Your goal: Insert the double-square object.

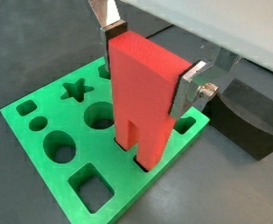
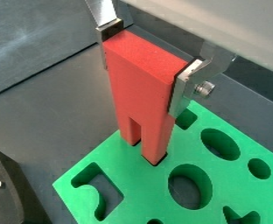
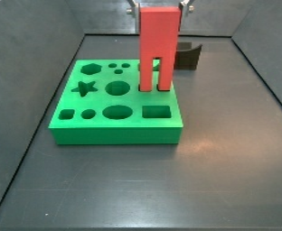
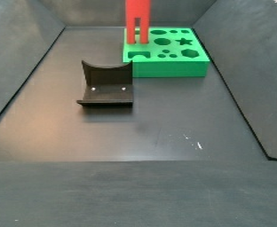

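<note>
Between end effector (image 1: 150, 54) fingers: double-square object (image 1: 145, 92), upright, above green block (image 1: 57, 166).

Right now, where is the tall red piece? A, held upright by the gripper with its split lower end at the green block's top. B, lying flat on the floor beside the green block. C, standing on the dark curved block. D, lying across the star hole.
A: the gripper clamps the double-square object upright, its two legs down at the green block, as a side view confirms.
</note>
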### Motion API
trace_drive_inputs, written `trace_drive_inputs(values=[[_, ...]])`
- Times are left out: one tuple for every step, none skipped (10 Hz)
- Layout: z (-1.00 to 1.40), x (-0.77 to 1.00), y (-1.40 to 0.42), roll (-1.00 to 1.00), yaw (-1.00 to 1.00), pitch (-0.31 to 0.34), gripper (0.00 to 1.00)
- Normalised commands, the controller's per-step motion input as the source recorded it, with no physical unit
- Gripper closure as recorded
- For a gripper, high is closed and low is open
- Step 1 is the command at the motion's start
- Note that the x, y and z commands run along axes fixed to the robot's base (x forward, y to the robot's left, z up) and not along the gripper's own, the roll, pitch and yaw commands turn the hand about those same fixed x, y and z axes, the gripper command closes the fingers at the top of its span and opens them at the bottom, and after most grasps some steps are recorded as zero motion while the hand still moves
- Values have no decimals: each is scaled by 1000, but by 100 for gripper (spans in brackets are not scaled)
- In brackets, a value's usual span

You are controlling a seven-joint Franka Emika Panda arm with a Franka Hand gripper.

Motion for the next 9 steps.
trace_drive_inputs(values=[[-300, 0, 0, 0, 0, -80, 100], [-334, -69, 0, 0, 0, -96, 100], [-323, -166, 0, 0, -74, -67, 100], [-251, -114, 0, 0, -46, -63, 100], [-246, 0, 0, -19, 0, -67, 100], [-274, 0, 0, 0, -6, -64, 100], [-331, 0, -40, 17, -63, -53, 100], [-374, -31, -63, 40, -100, -44, 100], [-340, -3, -69, 16, -106, -30, 100]])
